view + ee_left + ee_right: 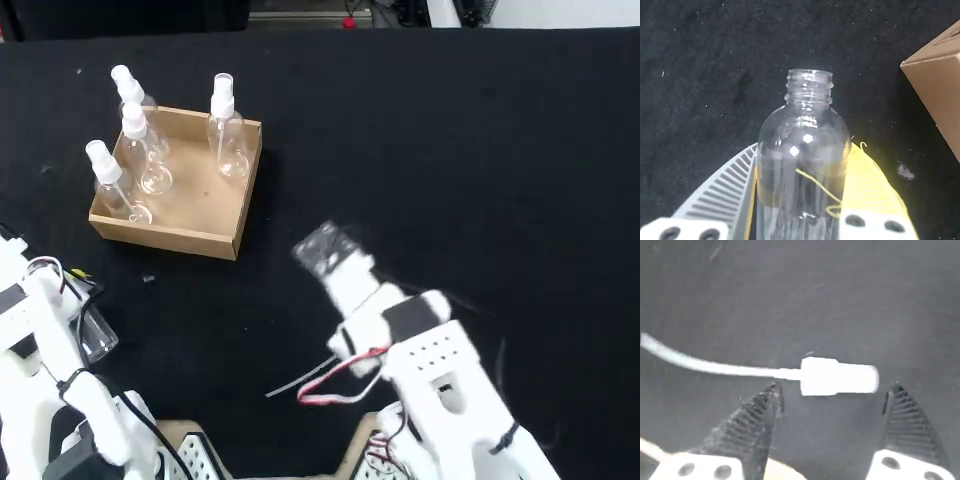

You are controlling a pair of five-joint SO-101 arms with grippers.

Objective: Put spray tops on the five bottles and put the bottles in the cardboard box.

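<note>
On the tabletop [790, 290], the spray top [839, 376] lies sideways just past the open right jaws; the left jaws squeeze the bottle [807, 100].

The bench [450, 150] is overlooked from above, opposite the cardboard box [165, 235], by the high camera. From close behind the left end effector [805, 147], a box corner and the held bottle [802, 170] are shared with that view. Bench away from the box is faced closely past the right end effector [835, 386].
</note>
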